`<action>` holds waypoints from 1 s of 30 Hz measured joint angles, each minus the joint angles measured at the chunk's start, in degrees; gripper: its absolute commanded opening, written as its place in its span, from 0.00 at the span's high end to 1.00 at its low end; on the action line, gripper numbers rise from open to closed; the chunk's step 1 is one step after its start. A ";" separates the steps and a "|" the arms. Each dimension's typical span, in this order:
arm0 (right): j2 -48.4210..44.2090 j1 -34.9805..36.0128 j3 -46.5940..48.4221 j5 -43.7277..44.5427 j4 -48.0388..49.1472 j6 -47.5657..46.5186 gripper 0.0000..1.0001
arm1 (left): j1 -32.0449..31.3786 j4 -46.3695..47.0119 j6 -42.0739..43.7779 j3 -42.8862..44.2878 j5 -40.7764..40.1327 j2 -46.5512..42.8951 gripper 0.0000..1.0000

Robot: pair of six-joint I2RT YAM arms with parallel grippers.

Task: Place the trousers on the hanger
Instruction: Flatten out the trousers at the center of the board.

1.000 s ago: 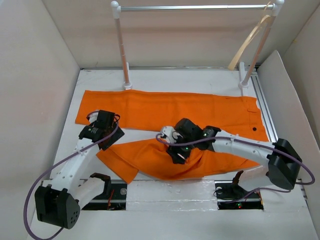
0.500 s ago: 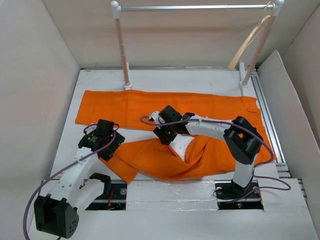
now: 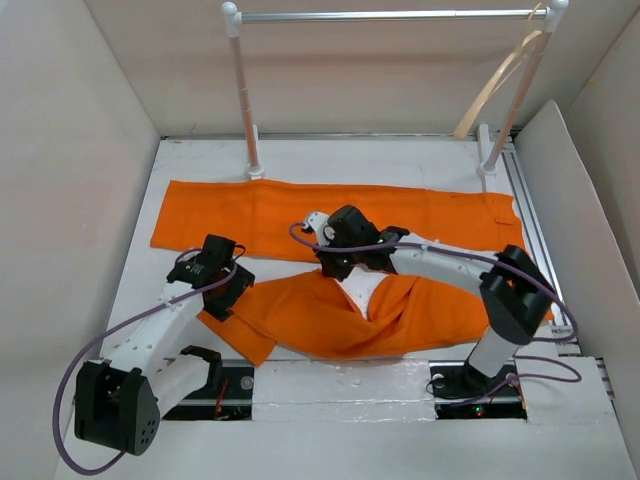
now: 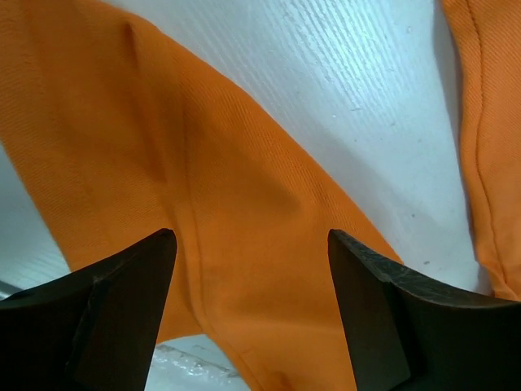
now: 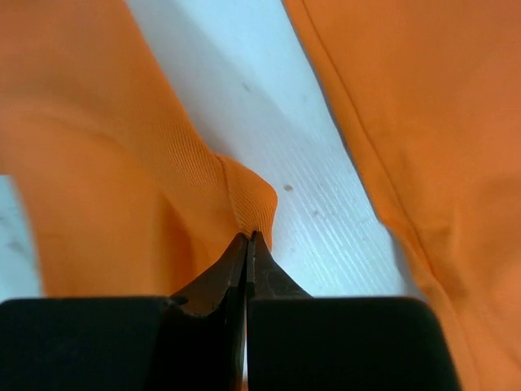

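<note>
We see the bright orange cloth trousers (image 3: 260, 215) spread on the white table top (image 3: 400, 160) in front of the white-posted rack with the silver bar (image 3: 380, 15). One wide leg lies flat and straight, just in front of the rack's two feet and running along the line of its bar. The waistband end lies near the rack's right foot. The other leg lies farther from the rack, creased and drawn into a loose heap, with a patch of bare table showing between the two legs. The weave is a fine twill, and a stitched seam runs down each leg in the wrist views.

The right gripper (image 5: 248, 244) has its dark fingers pressed together on a small raised fold at the edge of the heaped leg. The left gripper (image 4: 250, 244) hovers with its fingers wide apart over the far-left end of that same leg, gripping nothing.

The thin, curved, pale beige hanger (image 3: 488, 95) hangs by its hook at the right end of the rack's bar, slanting beside the right post, well apart from the trousers.
</note>
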 measured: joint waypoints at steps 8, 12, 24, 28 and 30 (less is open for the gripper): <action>-22.32 -3.41 0.94 -8.24 0.44 -3.45 1.00 | -0.02 2.78 -1.29 -3.41 2.43 -5.29 0.35; -32.13 -11.06 -2.62 -8.57 -0.15 -3.82 1.00 | -0.02 1.20 -0.55 4.52 -0.52 -10.51 0.33; -33.55 -13.84 -29.51 -15.58 -13.97 -3.50 1.00 | -1.38 8.28 4.92 5.88 2.64 -2.54 0.36; -32.98 -10.78 -29.49 -16.41 -13.94 -4.07 1.00 | -2.45 11.43 9.99 9.18 5.31 6.03 0.40; -33.07 -10.40 -29.49 -16.41 -13.73 -4.02 1.00 | -4.92 12.15 12.83 15.21 5.01 11.47 0.39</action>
